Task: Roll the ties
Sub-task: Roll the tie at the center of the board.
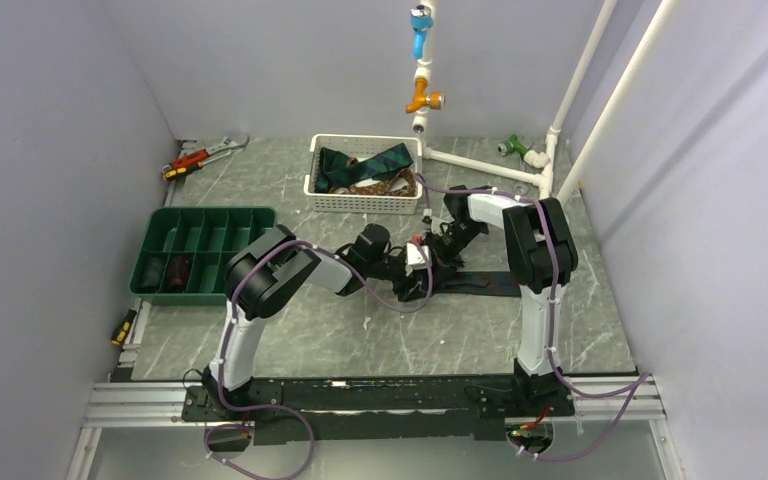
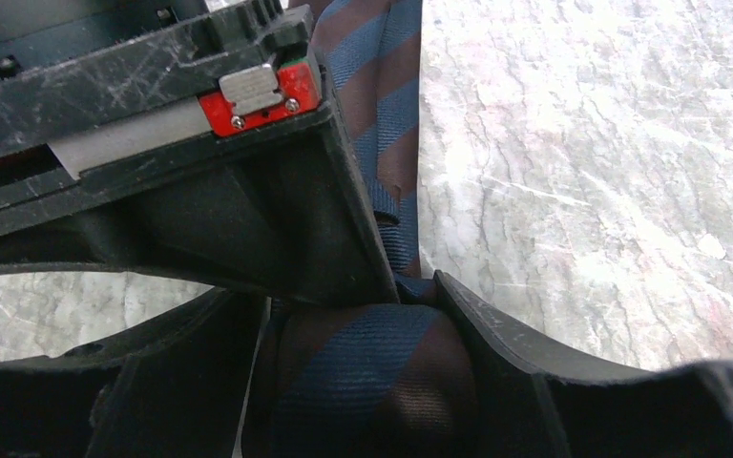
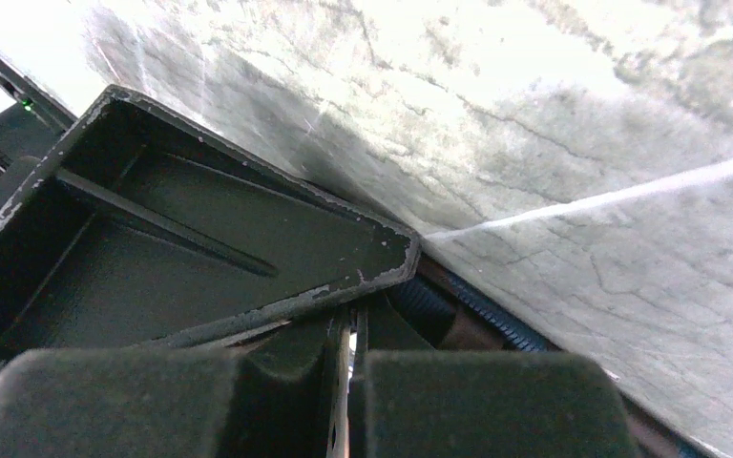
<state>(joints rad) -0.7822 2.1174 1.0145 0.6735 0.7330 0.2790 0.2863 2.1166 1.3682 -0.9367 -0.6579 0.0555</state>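
Note:
A navy and brown striped tie lies flat on the table right of centre, and its left end is wound into a roll. My left gripper has its two fingers pressed against the sides of this roll. My right gripper is shut, and its tips are buried in the end of the roll. Both grippers meet at mid-table. Part of the tie's edge shows behind the right pads. More ties lie in a white basket.
A green divided tray at the left holds two dark rolls. A wrench lies at the back left, a screwdriver by the left edge. White pipes cross the back right, with valves hanging above.

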